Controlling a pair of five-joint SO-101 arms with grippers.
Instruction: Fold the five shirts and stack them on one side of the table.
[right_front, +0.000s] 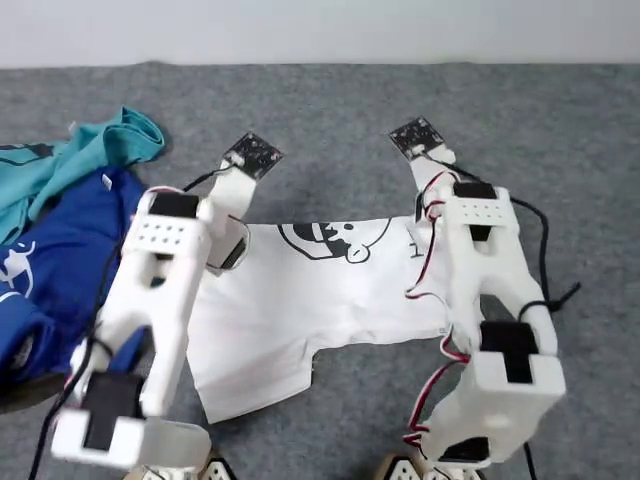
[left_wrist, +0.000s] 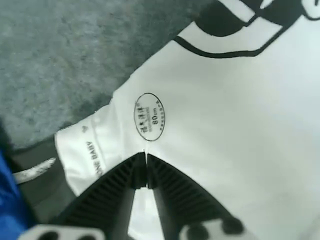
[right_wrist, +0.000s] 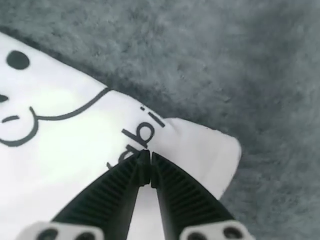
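A white shirt (right_front: 300, 300) with a black cartoon print lies partly folded on the grey table (right_front: 330, 130), between the two arms. My left gripper (right_front: 232, 248) sits at the shirt's left far corner. In the left wrist view it (left_wrist: 146, 161) is shut on the white fabric (left_wrist: 240, 125) just below the round size label (left_wrist: 149, 116). My right gripper (right_front: 432, 232) sits at the shirt's right far corner. In the right wrist view it (right_wrist: 149, 157) is shut on the cloth (right_wrist: 65, 145) beside some black lettering.
A blue shirt (right_front: 50, 270) and a teal shirt (right_front: 60, 160) lie heaped at the table's left edge, close to the left arm. A sliver of blue cloth (left_wrist: 7, 200) shows beside the left gripper. Bare grey table stretches along the back and right.
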